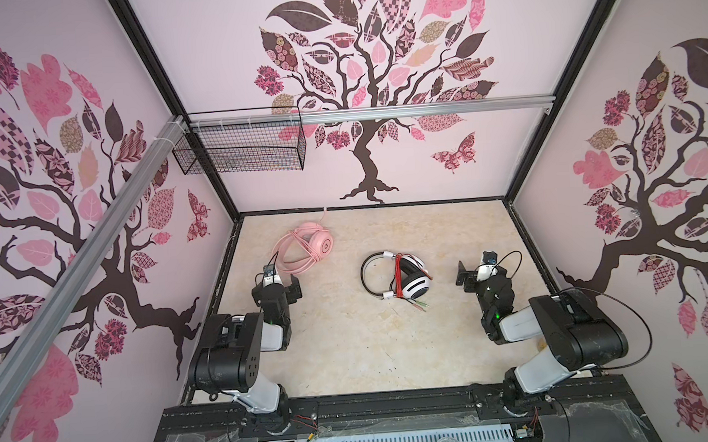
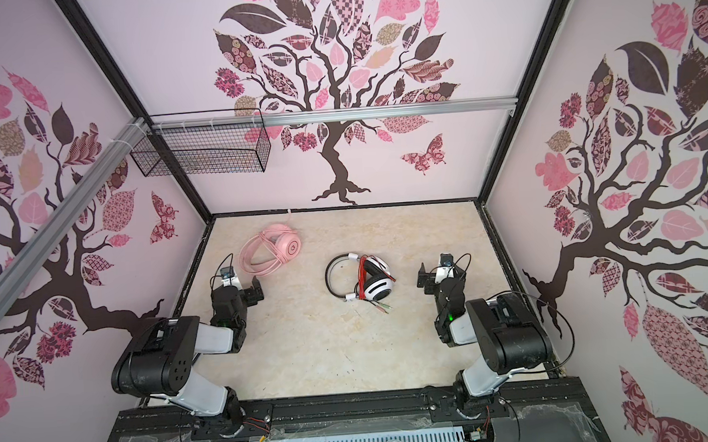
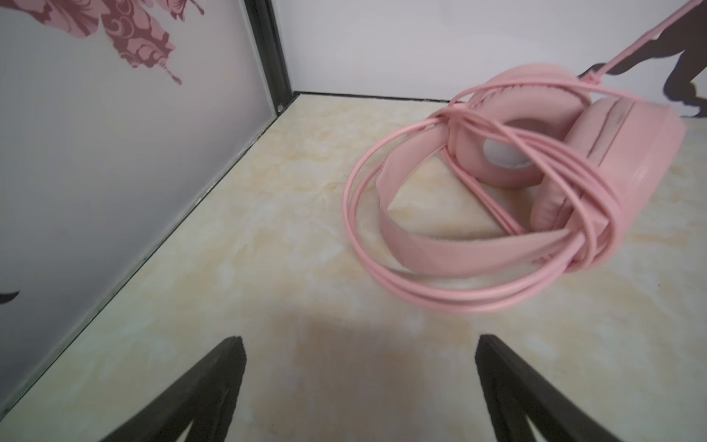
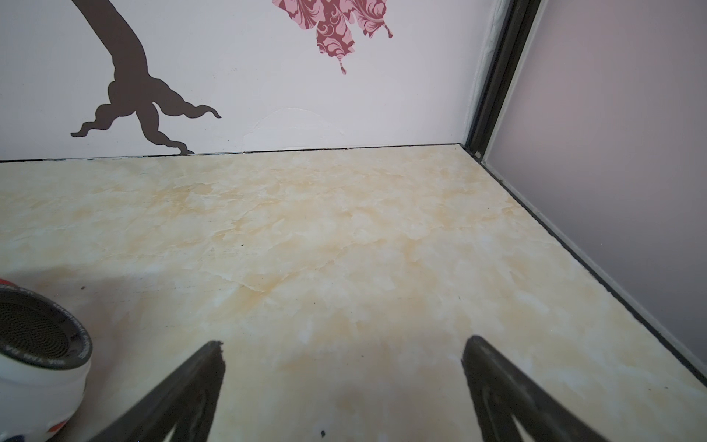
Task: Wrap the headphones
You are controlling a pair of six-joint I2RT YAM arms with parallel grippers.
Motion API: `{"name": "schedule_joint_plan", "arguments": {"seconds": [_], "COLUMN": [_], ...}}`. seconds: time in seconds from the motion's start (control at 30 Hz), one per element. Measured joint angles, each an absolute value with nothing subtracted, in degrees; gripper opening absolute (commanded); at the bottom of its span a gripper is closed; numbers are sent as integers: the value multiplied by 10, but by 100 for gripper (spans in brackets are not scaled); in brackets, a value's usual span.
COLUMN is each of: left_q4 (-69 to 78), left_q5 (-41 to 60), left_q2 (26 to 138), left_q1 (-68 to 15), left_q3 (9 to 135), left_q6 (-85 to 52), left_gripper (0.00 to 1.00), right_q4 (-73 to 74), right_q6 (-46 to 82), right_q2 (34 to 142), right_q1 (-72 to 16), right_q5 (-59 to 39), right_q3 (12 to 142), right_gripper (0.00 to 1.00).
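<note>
Both top views show the pink headset (image 1: 308, 245) at 11 o'clock on the surface (image 1: 350, 347) and the white headset (image 1: 413, 279) near centre, each with cable wound round it. The left tool (image 3: 359, 340) and the right tool (image 4: 344, 341) stand spread and empty, clear of both. Probable fault: a tool passing close snags the slack pink cable (image 3: 459, 304) loops and drags the winding loose.
</note>
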State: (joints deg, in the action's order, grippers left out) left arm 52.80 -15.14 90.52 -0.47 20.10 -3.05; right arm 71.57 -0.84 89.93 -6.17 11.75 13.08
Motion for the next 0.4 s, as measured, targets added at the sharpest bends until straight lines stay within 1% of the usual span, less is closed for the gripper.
{"name": "schedule_joint_plan", "arguments": {"seconds": [0.2,0.4], "left_q4": [513,502], "left_q5": [-125,-119], "left_q2": [899,899], "left_q1": [2,2], "left_q3": [214,214], "left_q6": [-31,-31], "left_gripper": [97,97], "right_q4": [708,683], "right_q6": [-7,4], "right_q2": [899,899], "right_q1": [-61,-32], "right_q5": [114,84], "right_q3": [133,156], "right_gripper": [99,100]}}
